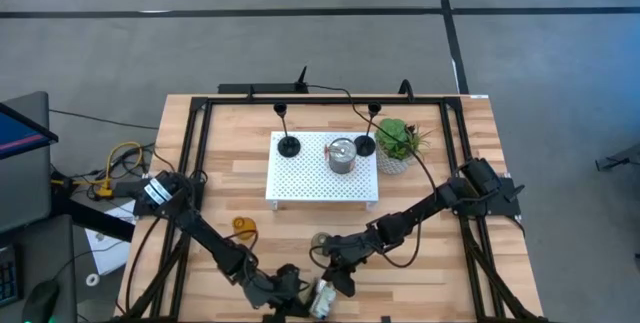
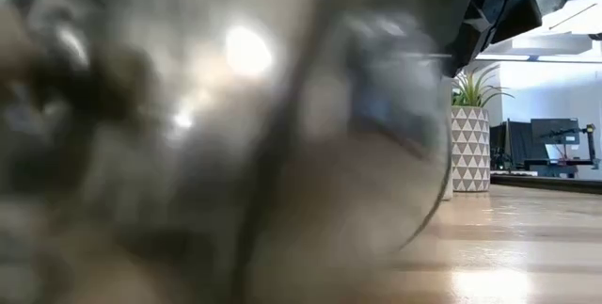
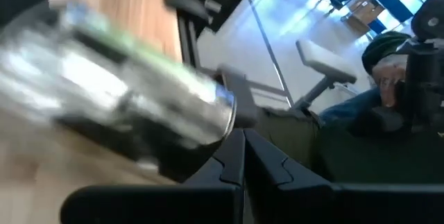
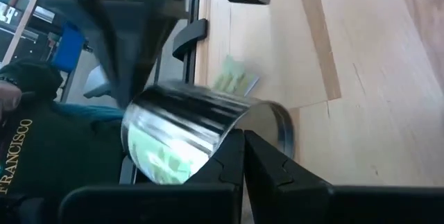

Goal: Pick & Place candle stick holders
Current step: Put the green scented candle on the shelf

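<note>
Landmark: white perforated tray, mid-table. On tray: 2 black thin-stem holders, round bases, plus 1 squat shiny silver cup. Amber glass holder on wood, off tray's near-left corner. Potted plant at tray's right end.

Second silver cup at table's near edge, well in front of tray, between left gripper and right gripper.

Only wrist views show both claws pinched together, left empty, right clamping second cup by its thin rim; cup just beyond left fingertips, polished, cylindrical. Low view: blur fills most, plant pot with triangle pattern beyond.
</note>
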`<state>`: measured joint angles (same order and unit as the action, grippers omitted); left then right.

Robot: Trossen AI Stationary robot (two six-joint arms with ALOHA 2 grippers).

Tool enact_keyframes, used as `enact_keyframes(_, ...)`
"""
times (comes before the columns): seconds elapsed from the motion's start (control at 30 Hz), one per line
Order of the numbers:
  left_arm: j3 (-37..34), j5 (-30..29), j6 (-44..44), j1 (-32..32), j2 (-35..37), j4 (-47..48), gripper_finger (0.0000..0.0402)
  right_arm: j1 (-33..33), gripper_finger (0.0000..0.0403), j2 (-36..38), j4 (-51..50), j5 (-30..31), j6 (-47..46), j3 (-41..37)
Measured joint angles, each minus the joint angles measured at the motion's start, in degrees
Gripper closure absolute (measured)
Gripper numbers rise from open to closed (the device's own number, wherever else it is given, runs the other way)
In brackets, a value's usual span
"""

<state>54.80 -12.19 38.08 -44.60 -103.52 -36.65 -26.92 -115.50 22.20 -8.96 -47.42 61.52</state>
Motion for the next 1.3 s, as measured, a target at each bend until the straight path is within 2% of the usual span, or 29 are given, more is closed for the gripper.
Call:
enact_keyframes(0.17,1.19,-0.78,-4.30,1.89,0.05,0.12,0.0399,-0.11,0.0403,0.00,-0.57,-0.60,0.02,0.02)
enact_keyframes(0.33,1.17,2.73,-3.64,3.11,0.06,0.61,0.0399,-0.07,0.0403,0.00,-0.60,-0.60,0.90,0.02)
enact_keyframes(0.63,1.13,3.96,-2.96,-0.26,4.64,1.30,0.0399,-0.07,0.0403,0.00,-0.79,-0.23,1.51,0.02)
enact_keyframes(0.83,1.08,-3.08,5.59,-2.37,3.14,6.50,0.0399,0.07,0.0403,0.00,-0.57,-0.12,1.00,0.02)
enact_keyframes(1.07,1.15,-2.68,14.44,-2.35,2.13,5.75,0.0399,0.11,0.0403,0.00,-0.57,0.38,0.85,0.02)
enact_keyframes(1.3,2.04,-1.10,15.50,-2.36,1.63,5.63,0.0399,1.11,0.0403,0.00,-0.73,1.69,1.13,0.02)
